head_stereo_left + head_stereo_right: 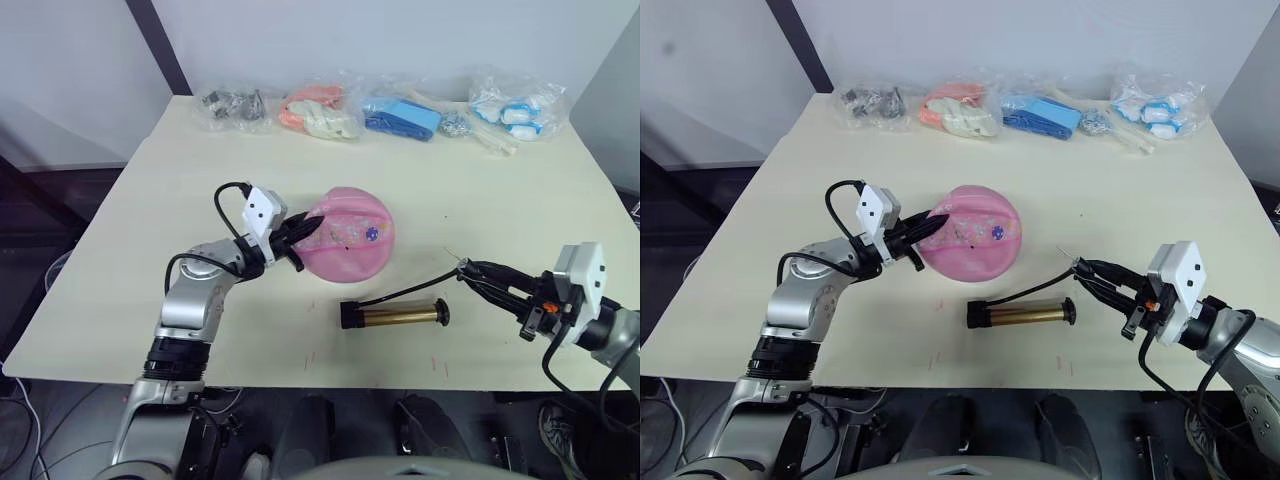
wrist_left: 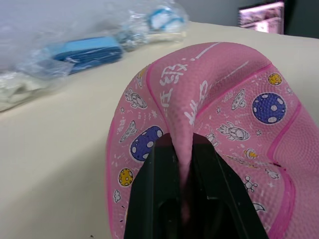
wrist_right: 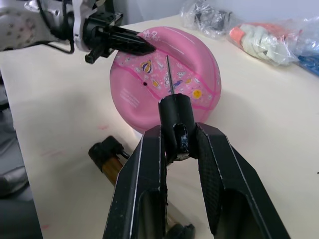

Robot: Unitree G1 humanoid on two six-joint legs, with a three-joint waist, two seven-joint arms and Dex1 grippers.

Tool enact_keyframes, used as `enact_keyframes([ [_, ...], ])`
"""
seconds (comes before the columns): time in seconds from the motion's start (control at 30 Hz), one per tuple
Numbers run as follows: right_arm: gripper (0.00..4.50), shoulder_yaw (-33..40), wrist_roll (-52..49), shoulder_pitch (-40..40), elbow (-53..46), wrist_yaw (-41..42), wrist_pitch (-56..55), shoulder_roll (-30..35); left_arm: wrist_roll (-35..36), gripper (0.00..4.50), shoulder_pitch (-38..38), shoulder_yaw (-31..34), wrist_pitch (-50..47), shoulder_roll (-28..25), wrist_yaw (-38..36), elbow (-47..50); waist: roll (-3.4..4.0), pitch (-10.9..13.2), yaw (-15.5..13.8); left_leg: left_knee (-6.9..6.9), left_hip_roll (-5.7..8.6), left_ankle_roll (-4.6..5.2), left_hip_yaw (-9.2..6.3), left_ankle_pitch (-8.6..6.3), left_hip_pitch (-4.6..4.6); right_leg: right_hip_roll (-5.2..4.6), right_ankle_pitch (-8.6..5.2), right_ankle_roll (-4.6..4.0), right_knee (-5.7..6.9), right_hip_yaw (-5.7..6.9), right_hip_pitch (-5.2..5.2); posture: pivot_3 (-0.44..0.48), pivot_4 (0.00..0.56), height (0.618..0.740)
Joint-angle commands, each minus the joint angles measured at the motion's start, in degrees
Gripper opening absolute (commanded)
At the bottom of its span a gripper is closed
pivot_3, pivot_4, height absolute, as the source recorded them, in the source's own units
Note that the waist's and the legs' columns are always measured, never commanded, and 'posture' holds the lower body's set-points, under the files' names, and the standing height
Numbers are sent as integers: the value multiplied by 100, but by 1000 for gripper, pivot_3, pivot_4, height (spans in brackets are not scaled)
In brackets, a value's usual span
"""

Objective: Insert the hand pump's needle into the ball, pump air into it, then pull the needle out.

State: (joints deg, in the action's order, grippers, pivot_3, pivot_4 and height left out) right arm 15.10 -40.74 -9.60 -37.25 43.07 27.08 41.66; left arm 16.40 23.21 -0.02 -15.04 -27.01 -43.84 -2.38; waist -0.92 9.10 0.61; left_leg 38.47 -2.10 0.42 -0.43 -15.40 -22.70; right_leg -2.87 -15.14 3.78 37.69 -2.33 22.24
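Note:
The pink ball [image 1: 352, 238], printed with small cartoons, sits sagging at the table's middle. My left gripper [image 1: 303, 233] is shut on a raised fold of the ball [image 2: 187, 114] at its left side. The gold hand pump [image 1: 396, 315] lies flat on the table just in front of the ball. Its thin black hose [image 1: 410, 290] curves right to my right gripper [image 1: 468, 270]. That gripper is shut on the black fitting [image 3: 175, 112], with the needle [image 3: 169, 74] sticking out toward the ball. The needle tip stands apart from the ball, off to its right.
Several clear bags line the table's far edge: dark hardware [image 1: 235, 105], orange and white items [image 1: 320, 112], blue items [image 1: 402, 117], white and blue items [image 1: 515, 108]. The cream table [image 1: 150, 200] drops off close behind my right arm and along the front.

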Motion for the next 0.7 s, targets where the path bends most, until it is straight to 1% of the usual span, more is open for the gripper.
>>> enact_keyframes([
  [0.03, 358, -175, -243, 333, -247, -245, 630, 247, -53, 32, -121, 139, -209, 93, 497, 696, 0, 0, 12, 0, 0, 0, 1, 0, 0, 0, 0, 0, -1, -1, 0, 0, 150, 736],
  [0.17, 358, -631, -484, 1280, -192, -546, 1598, 544, -199, 32, -294, 53, -470, 257, 963, 1084, -5, 6, 38, 1, 0, 0, 1, 0, 1, 1, 0, 0, 3, -2, 2, 0, 150, 736],
  [0.3, 358, -1062, -633, 2178, -97, -665, 2505, 825, -242, 32, -412, -28, -667, 361, 1175, 1352, -10, 10, 6, 1, 1, 0, 2, 0, -5, 1, 1, -1, 9, -7, 13, 0, 150, 736],
  [0.37, 358, -1265, -806, 2686, 9, -731, 2995, 846, -258, 32, -473, -65, -714, 401, 1231, 1430, -10, 10, -3, -1, 0, 0, 1, 0, -16, 1, 1, -3, 10, -5, 24, 0, 150, 736],
  [0.53, 358, -1711, -1065, 3770, 481, -1010, 4050, 531, -377, 32, -501, -165, -686, 407, 1275, 1416, -11, 10, 6, -1, 1, 0, 3, 0, -19, -1, 2, -4, 11, -12, 29, 0, 150, 736],
  [0.7, 358, -1898, -1074, 4292, 955, -1454, 4924, -6, -395, 32, -472, -201, -661, 416, 1244, 1344, -11, 11, 3, -1, 1, 0, 3, 0, -18, 1, 3, -7, 17, -6, 30, 0, 150, 736],
])
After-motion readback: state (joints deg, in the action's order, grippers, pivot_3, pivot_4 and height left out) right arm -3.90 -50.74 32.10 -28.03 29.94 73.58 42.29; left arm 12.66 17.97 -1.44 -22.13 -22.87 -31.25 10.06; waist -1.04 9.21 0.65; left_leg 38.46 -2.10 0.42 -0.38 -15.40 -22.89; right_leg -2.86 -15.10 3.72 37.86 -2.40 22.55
